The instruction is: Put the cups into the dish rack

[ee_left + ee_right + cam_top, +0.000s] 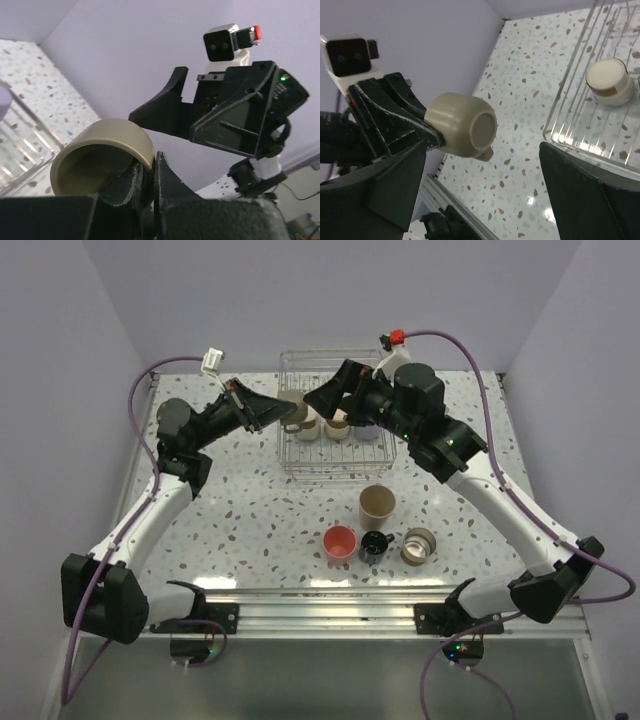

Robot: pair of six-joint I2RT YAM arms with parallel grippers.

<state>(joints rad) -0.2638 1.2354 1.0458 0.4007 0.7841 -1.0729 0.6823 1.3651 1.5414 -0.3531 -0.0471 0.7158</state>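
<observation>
My left gripper (268,412) is shut on the wall of a beige handled cup (293,412), held on its side at the left rim of the wire dish rack (340,469). In the left wrist view one finger sits inside the cup (100,150) and one outside it. In the right wrist view the cup's (462,125) base points toward my right gripper (482,150). My right gripper (325,395) hangs open and empty over the rack, facing that cup. Inside the rack stand two beige cups (308,428) (337,427) and a lavender cup (367,428).
On the table in front of the rack stand a taller tan cup (378,505), a coral-pink cup (340,542), a small black mug (375,545) and a metal cup (418,546). An upturned beige cup (610,82) shows inside the rack (580,100).
</observation>
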